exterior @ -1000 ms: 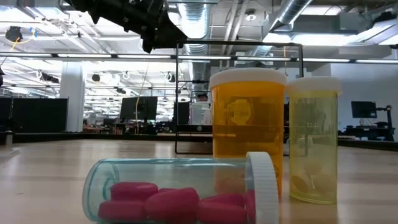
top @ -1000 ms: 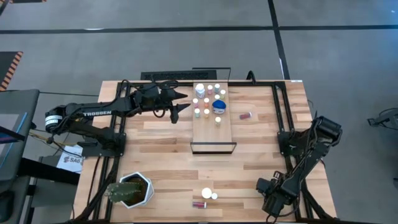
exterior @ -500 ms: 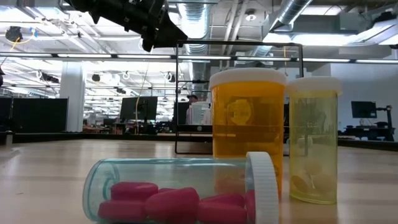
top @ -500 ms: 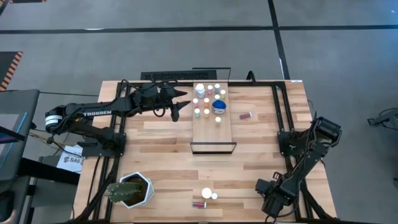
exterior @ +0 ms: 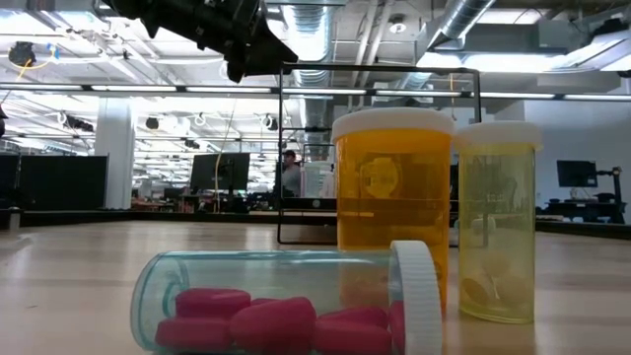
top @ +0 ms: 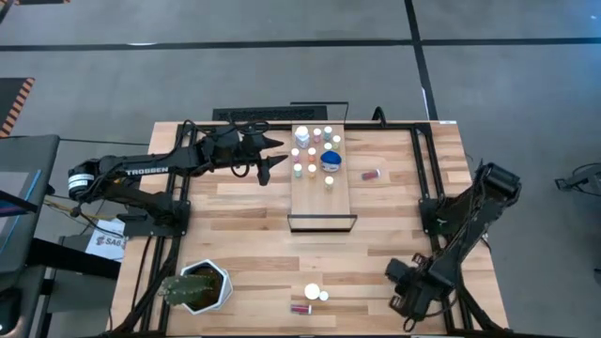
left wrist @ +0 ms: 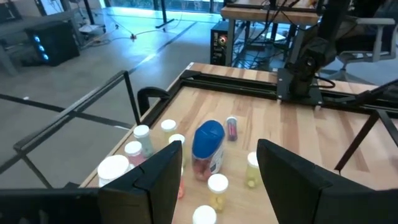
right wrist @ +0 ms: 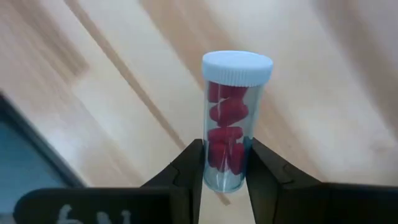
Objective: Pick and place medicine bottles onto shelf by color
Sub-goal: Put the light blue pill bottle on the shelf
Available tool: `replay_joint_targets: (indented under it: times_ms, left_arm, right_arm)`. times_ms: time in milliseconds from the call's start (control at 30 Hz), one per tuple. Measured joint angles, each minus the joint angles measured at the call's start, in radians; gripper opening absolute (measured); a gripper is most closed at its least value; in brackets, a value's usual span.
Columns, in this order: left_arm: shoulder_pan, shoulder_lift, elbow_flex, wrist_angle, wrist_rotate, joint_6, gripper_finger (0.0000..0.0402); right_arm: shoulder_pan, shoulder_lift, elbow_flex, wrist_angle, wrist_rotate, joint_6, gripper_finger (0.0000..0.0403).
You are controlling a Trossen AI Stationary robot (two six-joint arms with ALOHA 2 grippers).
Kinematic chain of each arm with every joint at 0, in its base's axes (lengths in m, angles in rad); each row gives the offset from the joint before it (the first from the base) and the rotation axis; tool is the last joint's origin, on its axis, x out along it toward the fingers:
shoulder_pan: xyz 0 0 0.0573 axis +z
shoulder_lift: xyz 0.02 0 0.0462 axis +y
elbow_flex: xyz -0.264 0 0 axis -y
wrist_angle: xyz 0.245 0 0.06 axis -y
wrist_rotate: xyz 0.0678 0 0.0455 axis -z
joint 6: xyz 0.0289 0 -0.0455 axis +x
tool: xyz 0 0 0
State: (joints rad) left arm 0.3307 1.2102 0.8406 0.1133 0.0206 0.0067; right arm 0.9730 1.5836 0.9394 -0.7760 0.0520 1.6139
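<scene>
My right gripper (top: 404,286) stands over the table's near right part, pointing down, shut on a clear white-capped vial of red pills (right wrist: 227,118); the high view hides that vial under the gripper. My left gripper (top: 279,155) hovers open just left of the shelf (top: 322,202), none of the medicine bottles between its fingers (left wrist: 217,180). Several medicine bottles (top: 315,145) stand on the shelf's far half, a wider blue one (left wrist: 207,146) among them. Three more wait near the front edge: a red-pill vial on its side (exterior: 286,301), an orange bottle (exterior: 392,197) and a yellow one (exterior: 498,217), both upright. My right gripper pinches the vial's clear body near its closed end (right wrist: 225,163) between its two fingers, one on each side. The fingers come from above and lie across the vial. The capped end (right wrist: 237,67) sticks out past the fingers; whether the vial is clear of the table I cannot tell.
Another red-pill vial (top: 372,174) lies on the tabletop right of the shelf. A white hexagonal plant pot (top: 199,288) stands at the near left corner. A thin dark frame (top: 322,223) rises at the shelf's near end. Bare wood lies between the shelf and the front bottles.
My right arm has shifted a little toward the table's far edge and risen slightly, its elbow swinging outward. The left arm and the bottles on the table have kept still.
</scene>
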Motion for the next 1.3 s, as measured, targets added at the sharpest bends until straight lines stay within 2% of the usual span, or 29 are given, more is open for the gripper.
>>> replay_joint_targets:
  times_ms: [67, 167, 300, 433, 533, 700, 933, 1100, 1300]
  left_arm:
    - [0.0, 0.0, 0.0, 0.011, 0.001, 0.004, 0.0196]
    - [0.0, 0.0, 0.0, 0.018, 0.033, 0.024, 0.0196]
    - [0.0, 0.0, 0.0, 0.042, 0.157, 0.081, 0.0196]
    - [-0.001, 0.0, 0.0, 0.063, 0.35, 0.127, 0.0196]
    - [-0.013, 0.0, 0.0, 0.086, 0.442, 0.129, 0.0196]
    - [-0.048, 0.0, 0.015, 0.08, 0.44, 0.147, 0.0196]
    - [-0.068, 0.002, 0.031, 0.081, 0.438, 0.192, 0.0196]
    - [-0.077, 0.002, 0.031, 0.08, 0.398, 0.218, 0.02]
    - [-0.121, 0.002, 0.031, 0.037, 0.248, 0.24, 0.0235]
  right_arm:
    - [-0.006, -0.062, 0.0, -0.053, 0.065, 0.023, 0.0107]
    - [-0.031, -0.153, 0.002, -0.19, 0.11, 0.056, 0.0107]
    - [-0.098, -0.271, 0.002, -0.39, 0.11, 0.083, 0.0107]
    - [-0.206, -0.375, 0.002, -0.489, 0.11, -0.044, 0.0107]
    - [-0.319, -0.428, 0.003, -0.509, 0.129, -0.192, 0.0108]
    - [-0.527, -0.463, 0.039, -0.505, 0.182, -0.449, 0.0108]
    - [-0.762, -0.417, 0.215, -0.393, 0.269, -0.853, 0.0108]
    - [-0.881, -0.317, 0.329, -0.247, 0.262, -1.14, 0.0108]
    - [-0.972, -0.162, 0.464, -0.119, 0.162, -1.413, 0.0108]
